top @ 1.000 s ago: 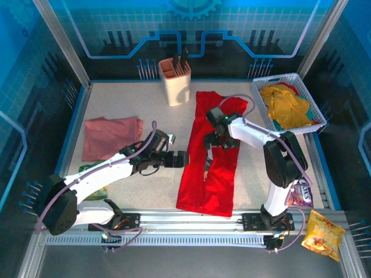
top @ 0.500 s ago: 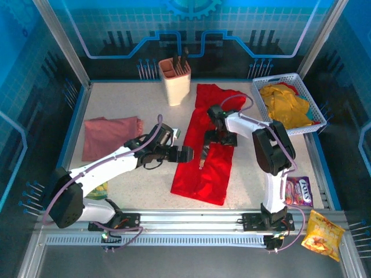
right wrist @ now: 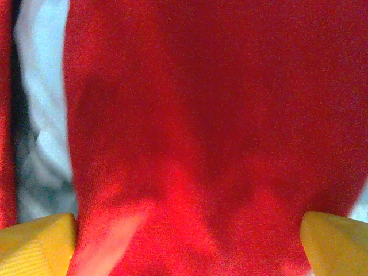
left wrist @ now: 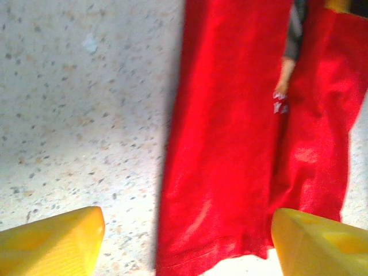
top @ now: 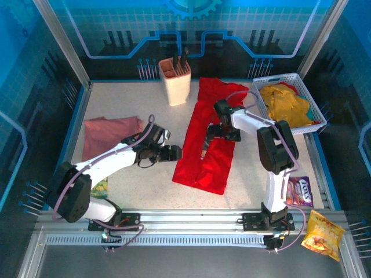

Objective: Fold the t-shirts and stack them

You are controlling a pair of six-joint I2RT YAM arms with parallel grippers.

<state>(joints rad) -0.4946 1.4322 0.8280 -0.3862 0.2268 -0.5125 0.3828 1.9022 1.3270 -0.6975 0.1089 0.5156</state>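
While the red t-shirt (top: pixel 203 165) lies folded into a long strip slanting across the middle of the table (top: pixel 145 188), the left gripper (top: pixel 175 153) hovers just beside its left edge, fingers (left wrist: pixel 52 241) spread, nothing gripped. Right gripper (top: pixel 219 132) sits over the strip's upper half, fingers (right wrist: pixel 336 241) wide apart, straddling red cloth; possibly touching it, wrist view unclear. Pink t-shirt (top: pixel 107 133) folded at far left. Yellow t-shirts (top: pixel 284 104) heaped in white basket (top: pixel 316 116), right rear.

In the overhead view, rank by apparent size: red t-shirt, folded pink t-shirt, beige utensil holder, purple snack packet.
Largest to smallest:
1. bright red cloth t-shirt
2. folded dusty pink t-shirt
3. beige utensil holder
4. purple snack packet
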